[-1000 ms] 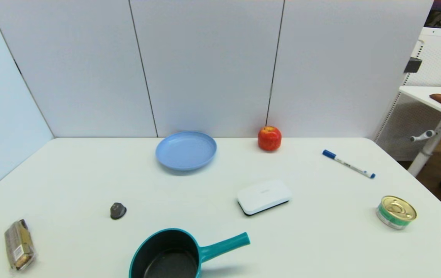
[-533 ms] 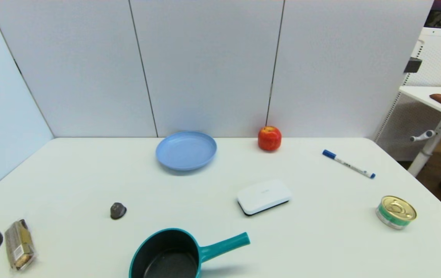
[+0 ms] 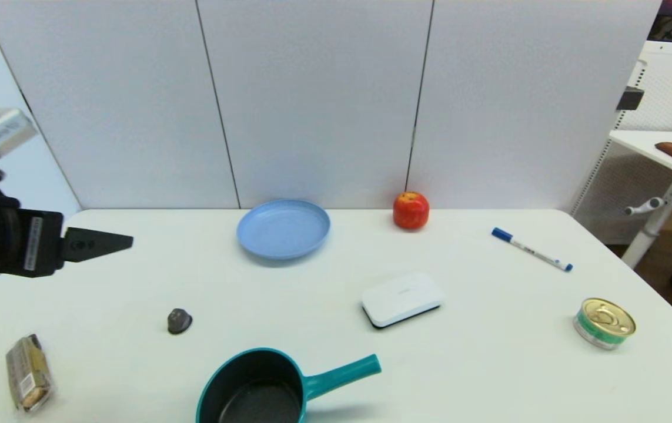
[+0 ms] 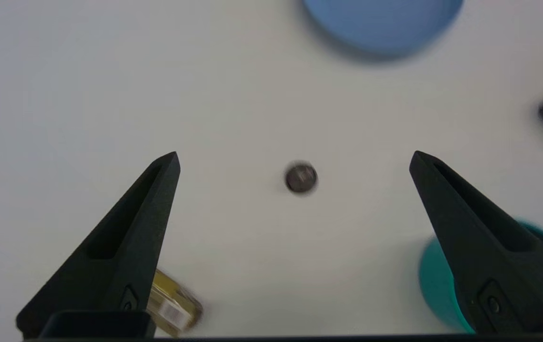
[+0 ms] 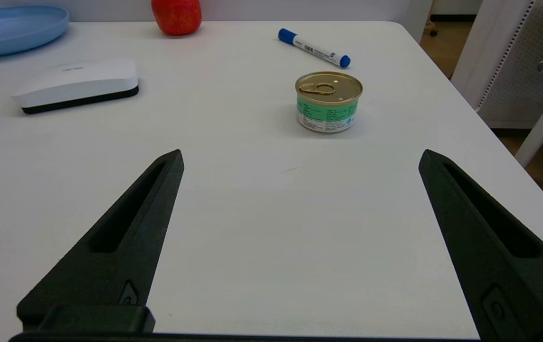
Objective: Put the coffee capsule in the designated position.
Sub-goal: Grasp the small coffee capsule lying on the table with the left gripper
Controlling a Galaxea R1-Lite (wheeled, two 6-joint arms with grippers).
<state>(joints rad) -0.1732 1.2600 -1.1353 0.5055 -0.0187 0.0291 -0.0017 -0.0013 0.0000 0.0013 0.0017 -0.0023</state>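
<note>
Left gripper (image 4: 295,159), fingers spread wide, hangs high above the desk (image 3: 488,376) with the coffee capsule (image 3: 179,321) framed between its tips in the left wrist view. The capsule lies loose on the desk, apart from the teal pan (image 3: 253,388) and the wrapped snack (image 3: 29,371). I would descend straight, keep the capsule centred, and close low on its rim. Right gripper (image 5: 300,159), fingers likewise apart, sits parked near the green tin (image 5: 328,101)

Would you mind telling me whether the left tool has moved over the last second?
Yes. The left tool, absent a second ago, has swung in from the table's left edge, now hovering open beyond the small dark grey-brown coffee capsule.
</note>
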